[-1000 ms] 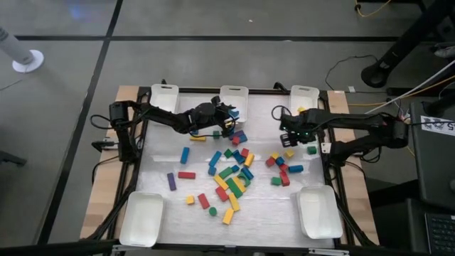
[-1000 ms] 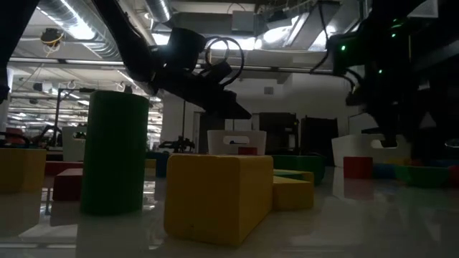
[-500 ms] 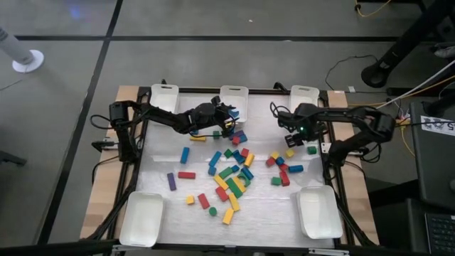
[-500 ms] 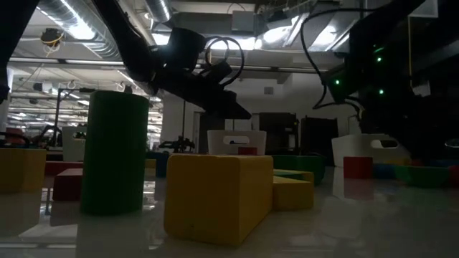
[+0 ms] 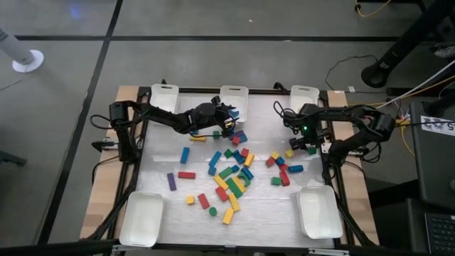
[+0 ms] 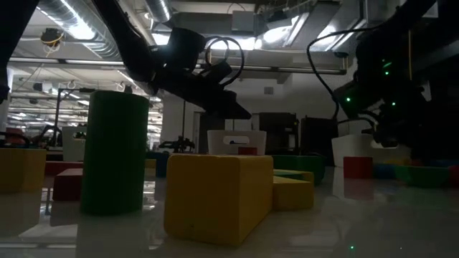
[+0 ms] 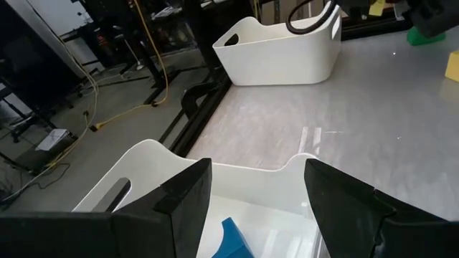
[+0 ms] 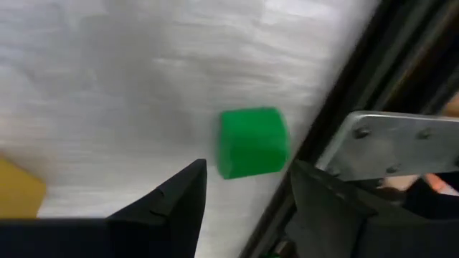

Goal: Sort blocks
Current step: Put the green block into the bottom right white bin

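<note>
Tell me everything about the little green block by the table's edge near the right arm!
The green block is a small, plain cube with rounded corners, solid bright green, smooth like painted wood or plastic. It sits flat on the pale table, close to the dark frame at the table's right edge, with a yellow block a little way off. Nothing is gripping it: the right pincer hangs open just above it, one finger to each side, not touching. From overhead it shows as a green speck beside the right arm.

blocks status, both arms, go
Left gripper open over back middle tray, blue block inside. Right gripper open above green block. Nothing blocking.
</note>
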You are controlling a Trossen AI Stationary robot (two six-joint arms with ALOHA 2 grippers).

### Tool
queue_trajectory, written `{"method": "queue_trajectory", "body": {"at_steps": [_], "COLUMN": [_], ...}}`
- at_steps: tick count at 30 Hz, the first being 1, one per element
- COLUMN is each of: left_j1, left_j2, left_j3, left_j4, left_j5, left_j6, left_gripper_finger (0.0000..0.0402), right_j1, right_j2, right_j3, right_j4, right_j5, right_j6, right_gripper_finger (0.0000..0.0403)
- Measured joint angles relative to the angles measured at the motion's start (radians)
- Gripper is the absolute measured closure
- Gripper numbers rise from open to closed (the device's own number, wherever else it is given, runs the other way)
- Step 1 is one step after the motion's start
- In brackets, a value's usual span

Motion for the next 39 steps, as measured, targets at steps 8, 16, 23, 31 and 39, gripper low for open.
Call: {"method": "queue_trajectory", "body": {"at_steps": [8,16,23,31,39], "left_j1": [0.0,0.0,0.0,0.0,0.0], "left_j2": [0.0,0.0,0.0,0.0,0.0], "left_j3": [0.0,0.0,0.0,0.0,0.0], "left_j4": [0.0,0.0,0.0,0.0,0.0], "left_j5": [0.0,0.0,0.0,0.0,0.0], "left_j6": [0.0,0.0,0.0,0.0,0.0], "left_gripper_finger": [0.0188,0.0188,0.0188,0.0188,0.0188], "right_j1": [0.0,0.0,0.0,0.001,0.003], "right_j2": [0.0,0.0,0.0,0.0,0.0], "right_j3": [-0.037,-0.042,-0.042,-0.042,-0.041], "right_j4": [0.052,0.049,0.07,0.106,0.128], "right_j5": [0.035,0.046,0.092,0.095,0.088], "right_j6": [-0.001,0.003,-0.029,-0.106,-0.16], "right_gripper_finger": [0.0198,0.0198,0.0198,0.0205,0.0291]}}
